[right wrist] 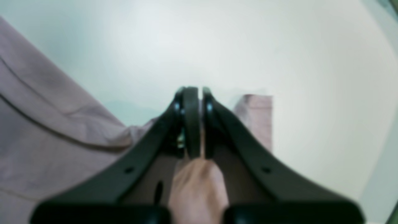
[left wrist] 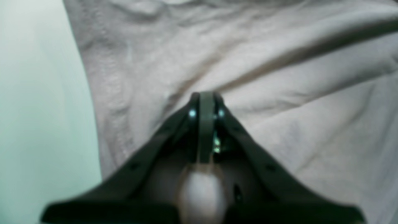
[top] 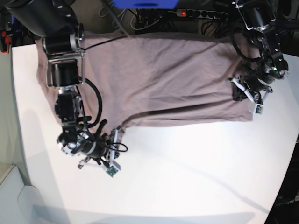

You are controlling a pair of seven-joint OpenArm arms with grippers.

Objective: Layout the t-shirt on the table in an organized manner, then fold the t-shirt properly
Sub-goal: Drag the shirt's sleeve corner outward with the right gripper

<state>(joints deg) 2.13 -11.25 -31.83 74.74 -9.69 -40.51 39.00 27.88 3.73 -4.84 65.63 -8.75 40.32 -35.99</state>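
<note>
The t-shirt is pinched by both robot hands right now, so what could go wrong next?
1. The right gripper pinches only a thin bit of the t-shirt, so it might slip out when pulled.
2. The left gripper is shut on wrinkled cloth; pulling could bunch the folds more.
3. The shirt's far edge lies by the table edge near some cables, so it might slide off or snag.

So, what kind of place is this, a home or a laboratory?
Most likely a robotics lab or workshop, not a home. Two robot arms work over a large bare white table, a power strip and loose cables lie behind it, and the only item laid out is a t-shirt.
</note>
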